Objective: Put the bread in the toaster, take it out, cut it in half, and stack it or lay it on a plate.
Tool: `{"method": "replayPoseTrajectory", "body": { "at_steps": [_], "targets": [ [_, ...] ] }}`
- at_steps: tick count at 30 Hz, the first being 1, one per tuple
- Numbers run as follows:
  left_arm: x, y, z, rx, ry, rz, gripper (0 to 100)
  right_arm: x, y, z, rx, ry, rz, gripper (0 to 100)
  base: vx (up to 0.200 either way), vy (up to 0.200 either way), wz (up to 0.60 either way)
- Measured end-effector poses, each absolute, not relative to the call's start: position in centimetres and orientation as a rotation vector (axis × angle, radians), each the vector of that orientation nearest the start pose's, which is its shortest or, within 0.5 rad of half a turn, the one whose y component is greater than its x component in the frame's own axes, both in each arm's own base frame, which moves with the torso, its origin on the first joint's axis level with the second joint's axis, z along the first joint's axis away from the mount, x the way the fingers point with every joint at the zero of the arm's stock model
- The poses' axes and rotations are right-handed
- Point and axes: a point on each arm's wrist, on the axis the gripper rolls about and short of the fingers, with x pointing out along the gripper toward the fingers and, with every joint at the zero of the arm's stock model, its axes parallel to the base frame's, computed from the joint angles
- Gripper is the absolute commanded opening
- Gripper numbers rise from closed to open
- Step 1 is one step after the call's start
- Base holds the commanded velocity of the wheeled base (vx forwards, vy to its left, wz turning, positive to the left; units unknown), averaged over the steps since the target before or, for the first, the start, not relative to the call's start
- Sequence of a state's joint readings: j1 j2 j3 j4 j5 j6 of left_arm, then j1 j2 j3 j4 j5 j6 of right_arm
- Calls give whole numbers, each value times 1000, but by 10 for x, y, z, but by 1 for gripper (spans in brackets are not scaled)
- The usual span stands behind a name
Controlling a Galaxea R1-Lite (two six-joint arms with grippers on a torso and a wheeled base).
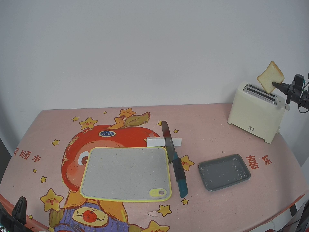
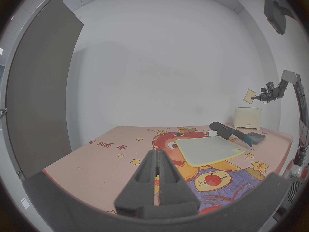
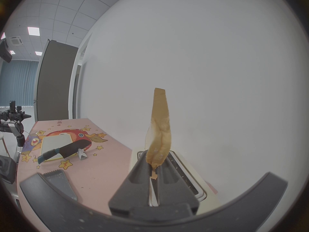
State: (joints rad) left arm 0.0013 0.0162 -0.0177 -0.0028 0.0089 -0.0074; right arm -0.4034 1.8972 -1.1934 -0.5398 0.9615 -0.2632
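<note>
One bread slice pinched by the right gripper above the toaster (left gripper closed, empty): apparently loading; next, align and lower into a slot.

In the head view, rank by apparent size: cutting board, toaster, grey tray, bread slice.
Largest: yellow-rimmed grey plastic cutting board.
Then cream toaster.
Then dark grey rectangular tray, somewhat nearer the camera.
Smallest: tan bread slice.

Bread (tilted) above toaster
</note>
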Motion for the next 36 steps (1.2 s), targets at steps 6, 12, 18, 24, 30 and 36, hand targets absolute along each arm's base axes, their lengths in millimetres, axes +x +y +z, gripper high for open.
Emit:
{"method": "replayPoseTrajectory", "body": {
  "at_steps": [6, 12, 18, 24, 30, 36],
  "targets": [
    [-23, 0, 81, -7, -5, 11, 0, 354, -130, 208, -154, 61, 573, 0, 0, 0, 0],
    [-23, 0, 81, -7, -4, 11, 0, 359, -130, 203, -148, 68, 579, 0, 0, 0, 0],
    [-23, 0, 81, -7, -4, 11, 0, 361, -131, 200, -151, 71, 580, 0, 0, 0, 0],
    [-23, 0, 81, -7, -4, 11, 0, 363, -132, 197, -160, 72, 580, 0, 0, 0, 0],
    [-23, 0, 81, -7, -4, 11, 0, 365, -133, 194, -169, 74, 582, 0, 0, 0, 0],
    [-23, 0, 81, -7, -4, 11, 0, 366, -133, 193, -168, 76, 582, 0, 0, 0, 0]
  ]
}}
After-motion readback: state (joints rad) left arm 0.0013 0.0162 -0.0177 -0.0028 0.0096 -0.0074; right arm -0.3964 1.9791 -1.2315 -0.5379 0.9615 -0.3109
